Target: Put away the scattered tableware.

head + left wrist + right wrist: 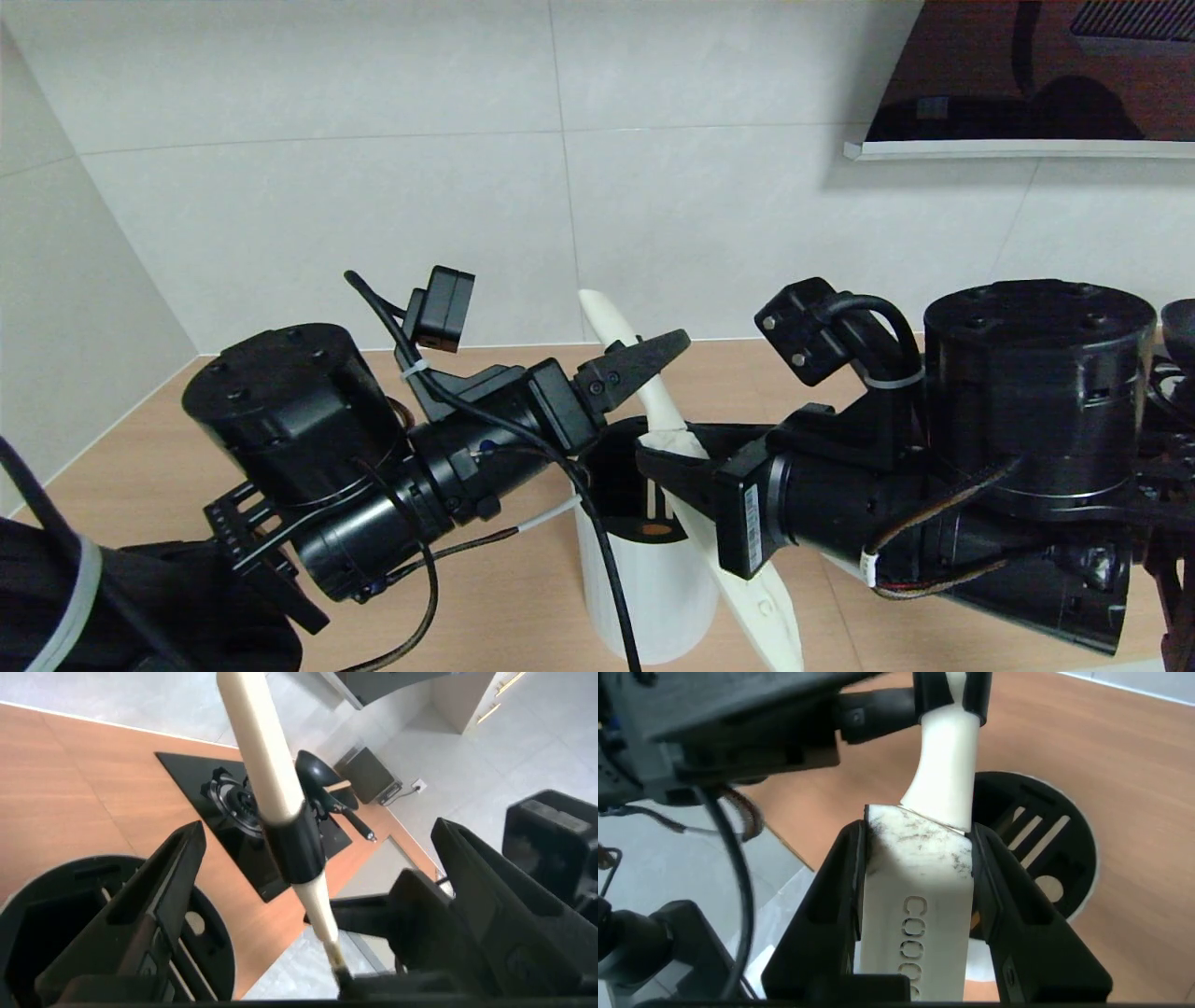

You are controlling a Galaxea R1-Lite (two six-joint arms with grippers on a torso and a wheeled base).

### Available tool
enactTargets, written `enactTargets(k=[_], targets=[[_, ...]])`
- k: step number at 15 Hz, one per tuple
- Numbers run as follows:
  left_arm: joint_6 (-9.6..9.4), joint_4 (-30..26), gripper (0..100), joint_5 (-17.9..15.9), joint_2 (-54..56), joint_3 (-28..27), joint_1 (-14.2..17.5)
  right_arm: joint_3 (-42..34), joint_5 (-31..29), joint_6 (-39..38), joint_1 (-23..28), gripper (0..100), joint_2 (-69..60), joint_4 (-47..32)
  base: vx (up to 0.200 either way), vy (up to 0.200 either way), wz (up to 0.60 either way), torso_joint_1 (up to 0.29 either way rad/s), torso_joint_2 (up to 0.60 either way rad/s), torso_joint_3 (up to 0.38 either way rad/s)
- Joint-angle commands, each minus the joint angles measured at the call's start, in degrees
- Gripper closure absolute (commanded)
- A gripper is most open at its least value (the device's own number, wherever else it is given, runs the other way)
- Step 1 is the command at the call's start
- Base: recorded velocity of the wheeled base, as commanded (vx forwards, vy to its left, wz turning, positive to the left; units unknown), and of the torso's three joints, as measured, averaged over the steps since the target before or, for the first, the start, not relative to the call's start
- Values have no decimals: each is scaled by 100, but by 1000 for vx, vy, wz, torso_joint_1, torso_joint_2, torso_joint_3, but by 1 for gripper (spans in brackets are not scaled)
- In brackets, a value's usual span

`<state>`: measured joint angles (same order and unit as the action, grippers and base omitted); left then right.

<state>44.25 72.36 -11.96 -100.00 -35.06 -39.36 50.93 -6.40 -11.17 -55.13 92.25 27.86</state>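
Note:
A cream-white spatula [756, 588] with a black band on its handle hangs tilted over a white cylindrical utensil holder [653, 588] with a black slotted top. My right gripper [667, 457] is shut on the spatula's broad flat part [920, 896], just above the holder's top [1046, 849]. My left gripper [653, 373] stands open, its two fingers spread wide on either side of the handle [257, 747] near the black band, without touching it. The holder's black top [56, 915] lies below the left finger.
The holder stands on a wooden counter [140, 467] against a tiled wall. A black cooktop [234, 803] with a dark pan [318, 775] on it lies farther along the counter. A range hood [1018, 84] hangs at the upper right.

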Motion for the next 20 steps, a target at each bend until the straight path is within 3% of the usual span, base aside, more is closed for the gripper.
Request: enactTargets(k=[1, 14, 15, 20], targets=[[5, 6, 0, 1, -46, -18, -1, -31, -2, 0, -25, 100, -5, 1, 0, 0, 0, 0, 0, 0], [-13, 6, 0, 1, -143, -27, 8, -66, 7, 9, -60, 100, -40, 1, 0, 0, 0, 0, 0, 0], [-22, 6, 100, 1, -143, -27, 8, -66, 7, 9, -60, 100, -40, 1, 0, 0, 0, 0, 0, 0], [-31, 6, 100, -17, -143, -27, 8, -75, 7, 9, -60, 100, -58, 1, 0, 0, 0, 0, 0, 0]])
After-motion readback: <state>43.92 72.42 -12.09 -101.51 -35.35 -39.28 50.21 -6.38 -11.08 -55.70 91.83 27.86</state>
